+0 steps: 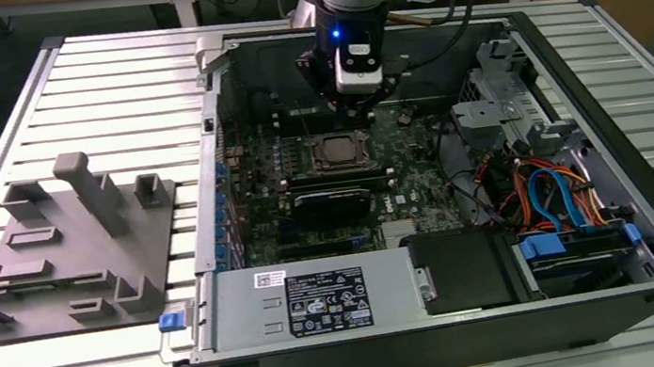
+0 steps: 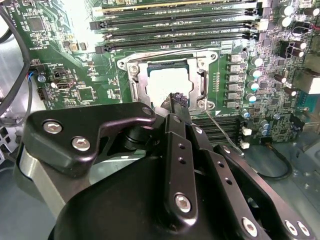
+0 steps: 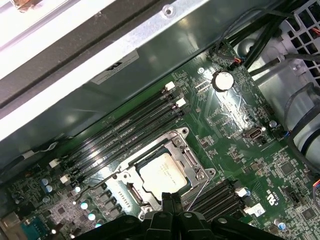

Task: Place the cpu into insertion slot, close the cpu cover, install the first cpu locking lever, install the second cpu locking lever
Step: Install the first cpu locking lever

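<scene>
Gripper [image 2: 177,100]: black fingertips pressed together at the socket's edge, just beside a thin wire lever [image 2: 216,120]; contact with it cannot be told.
Cpu [image 2: 167,82]: dull silver square, seated flat in the insertion slot [image 1: 313,157].
Cpu cover [image 2: 135,80]: thin silver frame lying down around the chip.
Memory slots [image 3: 120,140]: long black ridges just beyond the socket.
Case wall [image 3: 125,95]: grey sheet metal hemming the far side.
Table [image 1: 99,90]: ribbed slats; grey fixture [image 1: 69,246] well apart.
</scene>
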`<control>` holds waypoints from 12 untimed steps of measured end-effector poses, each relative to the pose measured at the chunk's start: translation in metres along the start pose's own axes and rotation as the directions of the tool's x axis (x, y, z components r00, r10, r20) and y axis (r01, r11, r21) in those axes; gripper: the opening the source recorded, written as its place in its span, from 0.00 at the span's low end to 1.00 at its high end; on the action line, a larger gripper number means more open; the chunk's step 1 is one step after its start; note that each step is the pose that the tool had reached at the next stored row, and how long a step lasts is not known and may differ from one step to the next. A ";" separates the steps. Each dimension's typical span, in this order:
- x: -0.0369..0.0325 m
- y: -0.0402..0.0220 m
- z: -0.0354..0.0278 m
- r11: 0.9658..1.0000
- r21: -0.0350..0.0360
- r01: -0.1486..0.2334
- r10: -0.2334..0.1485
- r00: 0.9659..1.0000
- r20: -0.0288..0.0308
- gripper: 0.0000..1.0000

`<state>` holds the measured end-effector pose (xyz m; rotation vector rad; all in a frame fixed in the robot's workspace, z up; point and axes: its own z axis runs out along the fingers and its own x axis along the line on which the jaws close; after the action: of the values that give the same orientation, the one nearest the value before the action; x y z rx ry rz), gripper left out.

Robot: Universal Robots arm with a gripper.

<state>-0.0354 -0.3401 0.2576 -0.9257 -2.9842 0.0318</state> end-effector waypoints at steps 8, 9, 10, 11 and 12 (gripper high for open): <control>0.0000 0.0000 0.0000 1.000 0.000 0.017 -0.017 1.000 0.000 0.11; 0.0000 0.0000 0.0000 1.000 0.000 0.019 -0.019 1.000 0.000 0.11; 0.0000 0.0000 0.0000 1.000 0.000 0.021 -0.021 1.000 0.001 0.11; 0.0000 0.0000 0.0000 1.000 0.000 0.023 -0.023 1.000 0.001 0.11; 0.0000 0.0000 0.0000 1.000 0.000 0.025 -0.025 1.000 0.001 0.11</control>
<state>-0.0354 -0.3401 0.2576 -0.8883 -2.9958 0.0322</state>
